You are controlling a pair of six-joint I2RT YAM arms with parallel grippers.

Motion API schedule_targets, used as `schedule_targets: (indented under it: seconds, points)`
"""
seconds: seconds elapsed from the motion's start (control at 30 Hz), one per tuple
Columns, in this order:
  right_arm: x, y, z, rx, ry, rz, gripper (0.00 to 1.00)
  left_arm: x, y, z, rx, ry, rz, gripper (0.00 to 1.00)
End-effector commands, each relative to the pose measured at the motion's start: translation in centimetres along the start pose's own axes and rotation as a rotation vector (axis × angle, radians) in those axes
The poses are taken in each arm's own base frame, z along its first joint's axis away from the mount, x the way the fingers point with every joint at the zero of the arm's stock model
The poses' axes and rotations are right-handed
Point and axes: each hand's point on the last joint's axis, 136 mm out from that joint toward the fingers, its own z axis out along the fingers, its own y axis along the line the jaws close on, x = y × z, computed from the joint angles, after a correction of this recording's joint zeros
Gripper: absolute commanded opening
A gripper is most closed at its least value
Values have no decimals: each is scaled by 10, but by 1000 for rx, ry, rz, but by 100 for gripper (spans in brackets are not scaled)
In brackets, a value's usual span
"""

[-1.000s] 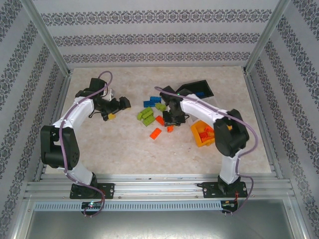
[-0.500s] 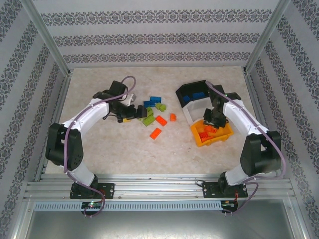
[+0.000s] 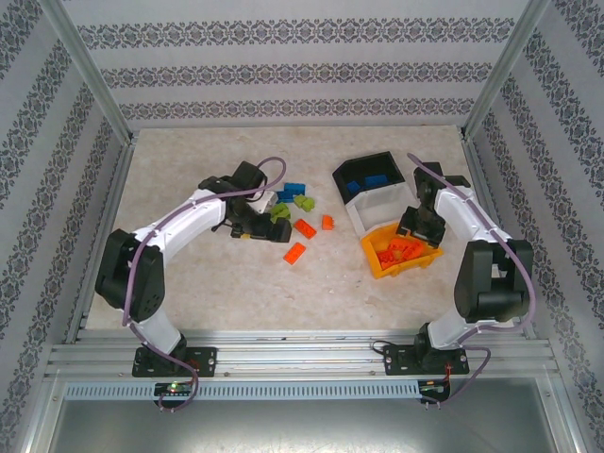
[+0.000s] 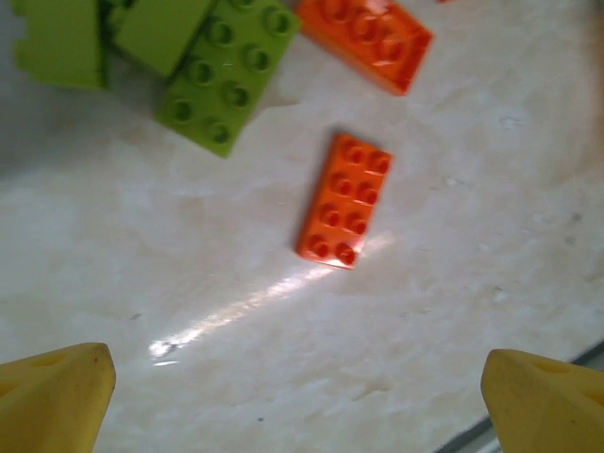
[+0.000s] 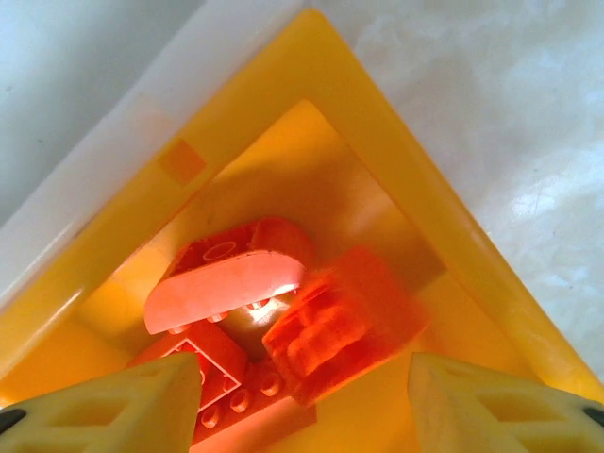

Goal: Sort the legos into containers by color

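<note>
Left arm (image 3: pixel 179 222) stretched forward and inward, left end effector (image 4: pixel 302 406) pointing down, fingers (image 4: pixel 52 396) spread wide with nothing between them. Right arm (image 3: pixel 472 226) raised from its base and bent at the elbow, right end effector (image 5: pixel 302 406) pointing down, fingers (image 5: pixel 104 411) parted, gripping nothing.

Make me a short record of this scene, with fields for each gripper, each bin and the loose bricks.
left gripper: open, over the table, flat orange brick ahead
right gripper: open, over orange-yellow bin
orange-yellow bin: orange bricks inside
black bin: blue bricks inside
white bin: empty
loose: blue brick, green brick, small orange brick
</note>
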Motion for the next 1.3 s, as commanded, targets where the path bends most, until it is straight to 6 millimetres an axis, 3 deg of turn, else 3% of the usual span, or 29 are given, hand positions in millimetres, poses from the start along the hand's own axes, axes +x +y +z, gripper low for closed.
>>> schedule_targets:
  seconds: [0.0,0.2,0.37,0.5,0.93,1.27]
  points:
    - [-9,4,-30,-29,-86,-10,63,-7,19,5,-125,27,7,100]
    - [3,32,-51,-122,-115,-58,65,-33,23,27,-158,66,-50,97]
    - [17,51,-53,-165,-94,-92,66,-52,36,39,-231,96,-62,93]
    - [23,59,-52,-186,-80,-109,66,-61,52,41,-272,111,-83,84]
    - [30,65,-35,-193,-27,-112,66,-55,80,47,-294,154,-97,69]
    - [27,72,-39,-193,-27,-125,66,-53,85,62,-279,178,-98,54]
